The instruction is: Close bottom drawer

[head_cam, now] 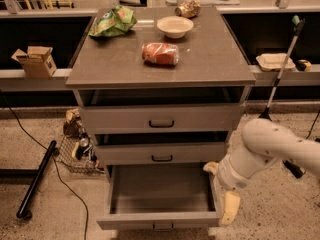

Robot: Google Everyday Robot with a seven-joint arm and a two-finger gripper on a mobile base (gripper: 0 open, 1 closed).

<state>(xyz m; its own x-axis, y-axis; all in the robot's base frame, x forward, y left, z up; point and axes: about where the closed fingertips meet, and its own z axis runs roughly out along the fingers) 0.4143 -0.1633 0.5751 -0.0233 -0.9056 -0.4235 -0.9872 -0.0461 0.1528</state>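
The bottom drawer of the grey cabinet is pulled far out. Its plain grey tray is empty, and its small dark handle sits at the lower edge of the view. My gripper, on a white arm coming in from the right, hangs low beside the drawer's right front corner, close to the right side wall. I cannot tell whether it touches the drawer. The middle drawer and the top drawer above each stand slightly out.
On the cabinet top lie a green bag, a white bowl, a red can and a crumpled wrapper. A wire basket, a black pole and cables are on the floor at left. A stick tool leans at right.
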